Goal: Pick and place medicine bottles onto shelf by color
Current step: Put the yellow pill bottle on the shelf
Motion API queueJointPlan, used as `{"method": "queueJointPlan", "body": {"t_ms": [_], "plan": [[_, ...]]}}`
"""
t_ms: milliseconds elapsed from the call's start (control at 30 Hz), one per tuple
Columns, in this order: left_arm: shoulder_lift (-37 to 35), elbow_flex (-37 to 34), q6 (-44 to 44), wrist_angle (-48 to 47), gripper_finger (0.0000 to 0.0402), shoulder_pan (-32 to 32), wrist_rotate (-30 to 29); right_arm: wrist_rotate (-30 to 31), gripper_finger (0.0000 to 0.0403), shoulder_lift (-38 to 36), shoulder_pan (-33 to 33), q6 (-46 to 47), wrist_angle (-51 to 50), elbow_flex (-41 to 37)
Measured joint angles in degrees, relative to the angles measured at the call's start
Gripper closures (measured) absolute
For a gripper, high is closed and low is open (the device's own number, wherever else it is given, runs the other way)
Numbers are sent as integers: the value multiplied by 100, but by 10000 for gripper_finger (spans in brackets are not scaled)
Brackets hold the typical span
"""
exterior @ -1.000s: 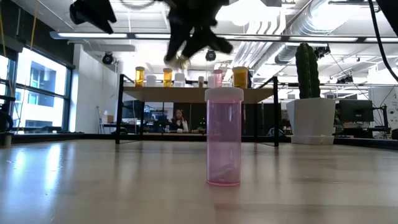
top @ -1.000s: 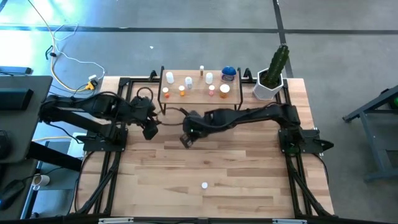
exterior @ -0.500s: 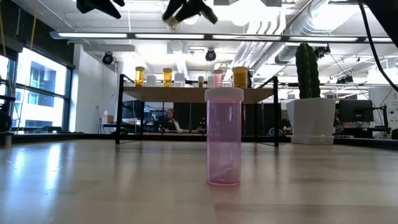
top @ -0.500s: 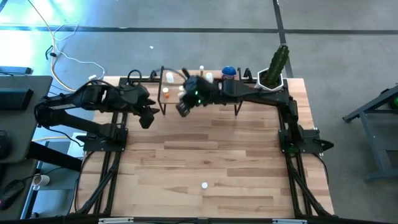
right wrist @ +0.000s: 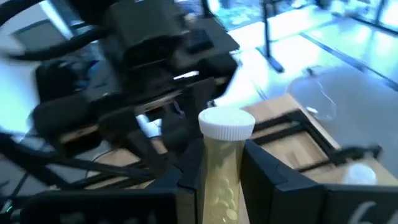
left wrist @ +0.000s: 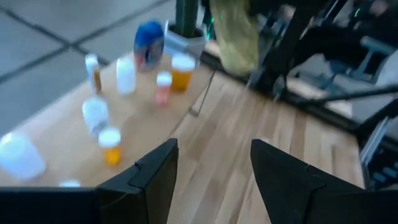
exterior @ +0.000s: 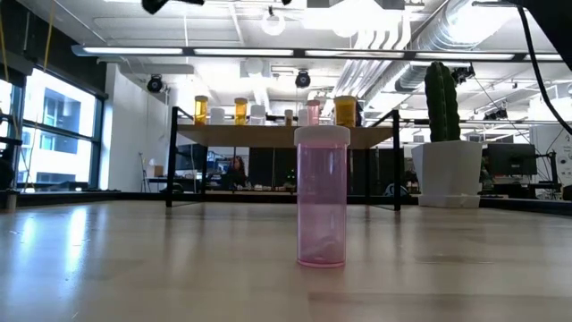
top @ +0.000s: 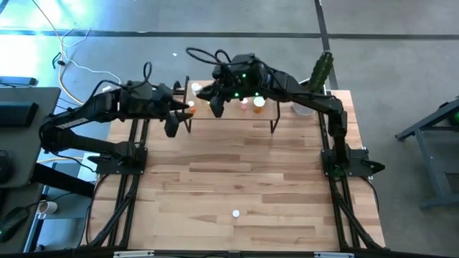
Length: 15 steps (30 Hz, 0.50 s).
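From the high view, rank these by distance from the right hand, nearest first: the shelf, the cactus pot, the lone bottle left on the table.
1. The shelf: the right hand, holding a yellowish bottle, is over its left part.
2. The cactus pot: at the table's far right corner, beyond the shelf's right end.
3. The lone bottle: standing alone near the table's front edge, clearly farthest.

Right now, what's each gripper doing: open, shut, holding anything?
Left gripper: open, empty, beside the shelf's left end.
Right gripper: shut on a yellowish bottle with a white cap, above the shelf.
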Motion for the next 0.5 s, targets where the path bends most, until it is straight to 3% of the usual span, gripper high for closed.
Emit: {"method": "queueJointPlan", "body": {"t_ms": [233, 500], "plan": [[0, 0, 319, 990, 209, 382, 489, -1222, 345, -89, -166, -548, 691, -4], [16, 0, 657, 1853, 209, 618, 1287, -1809, 345, -109, -434, -759, 990, -4]]}}
